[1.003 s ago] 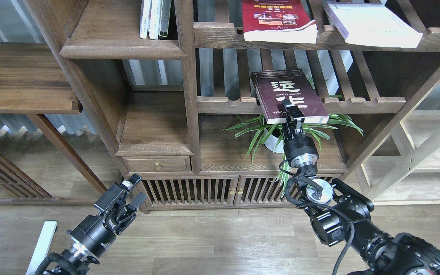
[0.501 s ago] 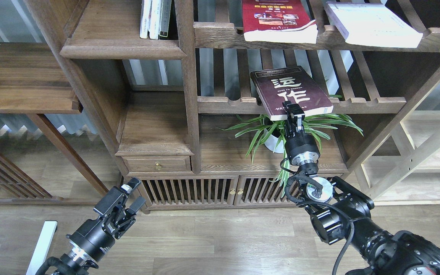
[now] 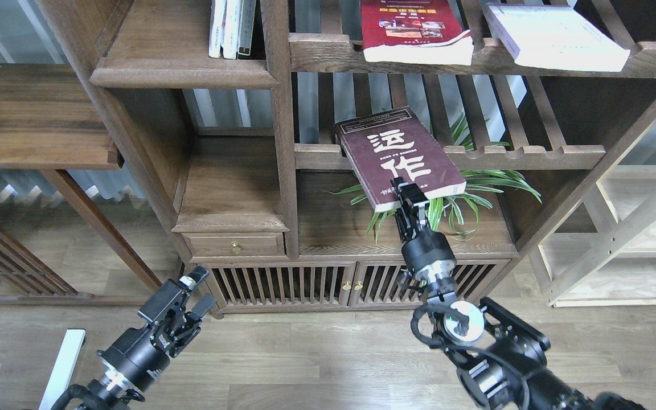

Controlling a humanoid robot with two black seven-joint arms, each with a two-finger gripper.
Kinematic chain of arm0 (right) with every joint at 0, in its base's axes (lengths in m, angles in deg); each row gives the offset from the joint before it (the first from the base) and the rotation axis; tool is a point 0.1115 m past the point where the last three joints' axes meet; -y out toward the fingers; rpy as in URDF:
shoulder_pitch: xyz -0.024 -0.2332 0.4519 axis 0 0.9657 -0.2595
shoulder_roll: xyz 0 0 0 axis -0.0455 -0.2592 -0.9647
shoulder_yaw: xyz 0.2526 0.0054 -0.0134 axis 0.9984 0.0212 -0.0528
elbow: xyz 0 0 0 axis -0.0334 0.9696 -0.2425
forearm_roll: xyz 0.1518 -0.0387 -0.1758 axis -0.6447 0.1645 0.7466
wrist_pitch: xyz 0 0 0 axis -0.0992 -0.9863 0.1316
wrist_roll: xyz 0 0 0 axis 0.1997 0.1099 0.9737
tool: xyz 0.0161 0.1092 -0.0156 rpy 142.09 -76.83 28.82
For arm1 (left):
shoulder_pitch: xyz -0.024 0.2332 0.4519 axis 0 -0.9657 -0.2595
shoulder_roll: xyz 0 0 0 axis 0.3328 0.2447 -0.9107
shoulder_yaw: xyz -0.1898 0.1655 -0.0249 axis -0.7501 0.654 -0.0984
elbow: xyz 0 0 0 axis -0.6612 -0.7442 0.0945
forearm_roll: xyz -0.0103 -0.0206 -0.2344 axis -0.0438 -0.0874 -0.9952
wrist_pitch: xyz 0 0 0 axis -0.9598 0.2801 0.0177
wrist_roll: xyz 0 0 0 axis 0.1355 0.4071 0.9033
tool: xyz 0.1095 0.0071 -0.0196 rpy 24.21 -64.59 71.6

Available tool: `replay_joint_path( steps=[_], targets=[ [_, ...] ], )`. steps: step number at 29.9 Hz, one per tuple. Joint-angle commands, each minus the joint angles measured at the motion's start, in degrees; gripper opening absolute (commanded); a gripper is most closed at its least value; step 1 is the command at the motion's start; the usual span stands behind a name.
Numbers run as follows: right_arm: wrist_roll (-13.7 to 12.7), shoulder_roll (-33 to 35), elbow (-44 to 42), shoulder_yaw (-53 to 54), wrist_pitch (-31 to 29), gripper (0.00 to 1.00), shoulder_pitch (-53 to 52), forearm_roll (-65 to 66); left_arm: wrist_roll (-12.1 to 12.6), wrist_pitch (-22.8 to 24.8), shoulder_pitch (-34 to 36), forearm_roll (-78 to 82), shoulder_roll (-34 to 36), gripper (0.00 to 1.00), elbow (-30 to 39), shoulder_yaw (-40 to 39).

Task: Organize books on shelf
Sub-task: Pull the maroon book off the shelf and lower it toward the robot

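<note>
My right gripper (image 3: 409,195) is shut on the near edge of the dark maroon book (image 3: 397,155) with big white characters. It holds the book tilted in the air in front of the middle slatted rack (image 3: 533,155). The bright red book (image 3: 413,25) and the pale white book (image 3: 556,37) lie flat on the upper slatted rack (image 3: 328,54). The solid dark-brown shelf (image 3: 183,73) with a rounded front edge is at the upper left. My left gripper (image 3: 198,291) hangs open and empty low on the left, above the floor.
Thin white and dark-spined volumes (image 3: 231,28) stand at the back right of the solid shelf. A potted spider plant (image 3: 464,196) sits behind the held book. Below are a small drawer (image 3: 236,246) and a slatted cabinet (image 3: 305,283). A lighter wood frame (image 3: 618,228) stands at the right.
My right gripper has drawn the maroon book leftward and toward me, off the middle slatted rack. The left arm has barely moved.
</note>
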Motion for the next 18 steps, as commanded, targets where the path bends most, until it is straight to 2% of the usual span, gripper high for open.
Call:
replay_joint_path(
  steps=[1,8,18],
  targets=[
    [0.0,0.0,2.9,0.1,0.0,0.03,3.5,1.1,0.0,0.0,0.0,0.0,0.0,0.99,0.0,0.0],
    [0.0,0.0,8.5,-0.1,0.0,0.03,11.5,5.3,0.0,0.0,0.0,0.1,0.4,0.99,0.3,1.6],
    [0.0,0.0,17.1,-2.4,0.0,0.03,19.3,9.6,0.0,0.0,0.6,-3.8,10.3,0.99,3.1,4.8]
  ],
)
